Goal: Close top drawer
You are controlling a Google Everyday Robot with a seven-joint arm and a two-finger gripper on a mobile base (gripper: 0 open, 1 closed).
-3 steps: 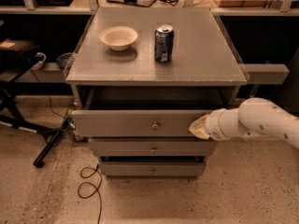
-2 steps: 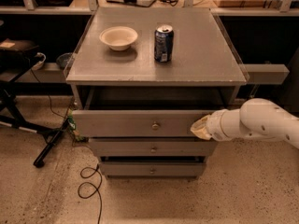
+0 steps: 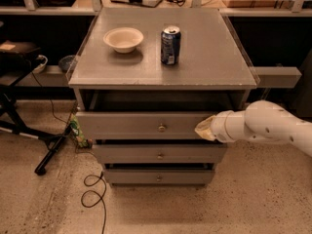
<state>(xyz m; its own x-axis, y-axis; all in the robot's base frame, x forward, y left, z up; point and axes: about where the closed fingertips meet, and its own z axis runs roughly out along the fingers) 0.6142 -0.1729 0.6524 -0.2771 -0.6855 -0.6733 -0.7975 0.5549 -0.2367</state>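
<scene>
The top drawer (image 3: 131, 125) is the widest grey drawer of the cabinet, with a small round knob (image 3: 161, 127) at its centre. It stands pulled out a little from under the cabinet top. My gripper (image 3: 204, 128) is at the end of the white arm (image 3: 263, 126) coming in from the right. Its tan tip is against the right part of the drawer's front panel, right of the knob.
A white bowl (image 3: 123, 38) and a blue soda can (image 3: 170, 45) stand on the cabinet top (image 3: 204, 57). Two shorter drawers (image 3: 158, 155) sit below the top one. A black stand leg (image 3: 51, 152) and a cable (image 3: 92, 194) lie on the floor at the left.
</scene>
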